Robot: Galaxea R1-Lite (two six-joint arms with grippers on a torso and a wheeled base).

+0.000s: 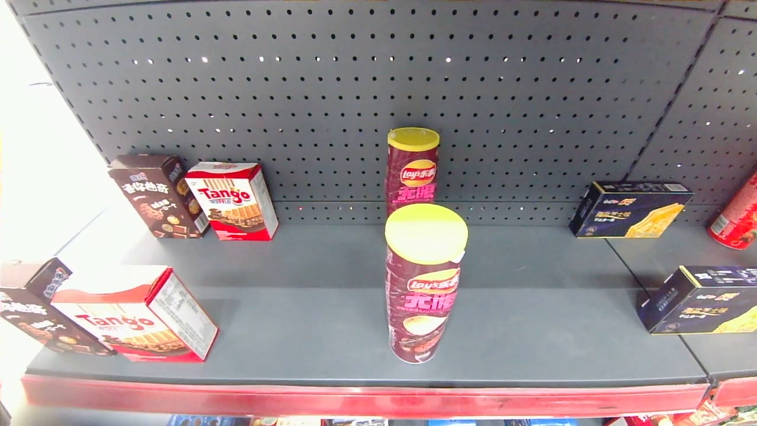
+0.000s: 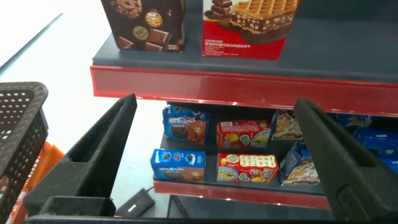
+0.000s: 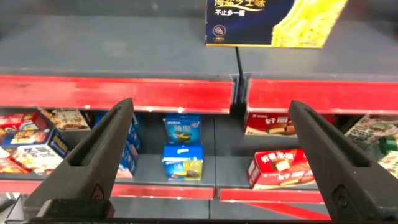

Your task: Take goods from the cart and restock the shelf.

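Grey pegboard (image 1: 355,71) backs a grey shelf (image 1: 532,319) with a red front lip. Two yellow-lidded chip canisters stand upright mid-shelf: the front canister (image 1: 423,290) near the lip, the rear canister (image 1: 412,171) against the pegboard. Wafer boxes (image 1: 233,201) and cookie boxes (image 1: 157,195) sit to the left, navy boxes (image 1: 630,210) to the right. The left gripper (image 2: 216,102) hangs below the lip beside a black mesh cart basket (image 2: 22,130), fingers spread and holding nothing. The right gripper (image 3: 211,104) faces the lower shelves, likewise spread and bare.
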